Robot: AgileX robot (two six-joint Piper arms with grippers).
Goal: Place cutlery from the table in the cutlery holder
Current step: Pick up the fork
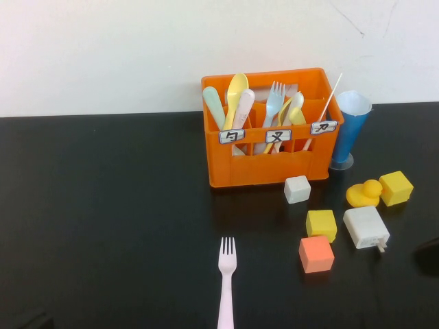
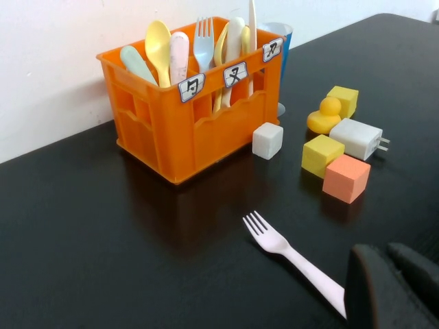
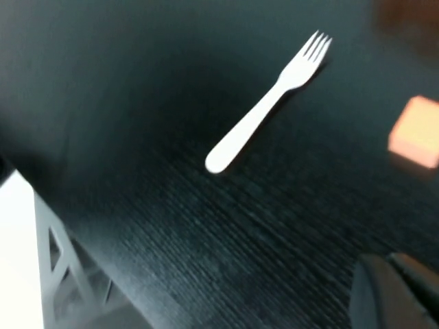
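End effectors left (image 2: pixel 387 288), right (image 3: pixel 398 291) shut, empty, near table edge.

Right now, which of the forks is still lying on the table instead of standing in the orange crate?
The pale pink fork, flat on the black table with tines toward the orange crate. The pale blue fork stands inside the crate among the spoons.

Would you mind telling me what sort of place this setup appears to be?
Most likely a lab or test bench, not a kitchen: a bare black table against a plain white wall, with a labelled orange cutlery holder, a pink fork, and stray props like foam cubes, a rubber duck and a charger.
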